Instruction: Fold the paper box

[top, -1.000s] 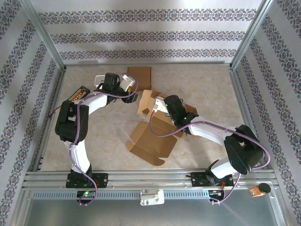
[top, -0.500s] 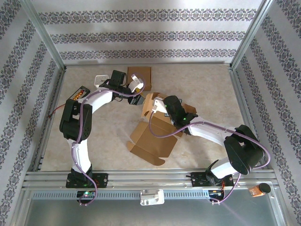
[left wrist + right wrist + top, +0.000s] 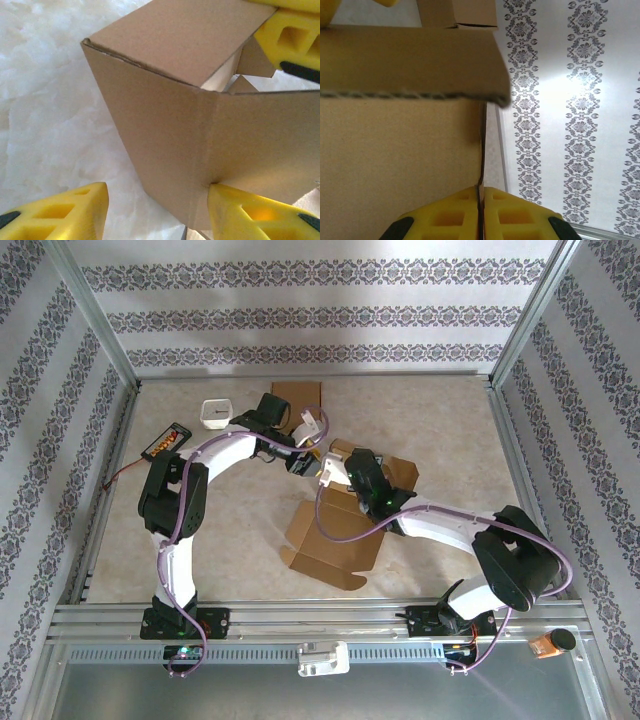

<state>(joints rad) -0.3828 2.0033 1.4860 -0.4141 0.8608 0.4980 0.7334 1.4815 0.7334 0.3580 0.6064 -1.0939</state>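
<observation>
Right gripper is clamped on a thin wall of the paper box, which rises just ahead of its fingertips. Left gripper stands parted, straddling a folded corner. Left arm and right arm bend inward toward each other.

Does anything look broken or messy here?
Nothing looks broken. The paper box is only half folded, so its flaps stick out at different angles. The right claw pinches one panel; the left claw sits open around a corner. A loose cardboard piece lies by the far wall.
</observation>
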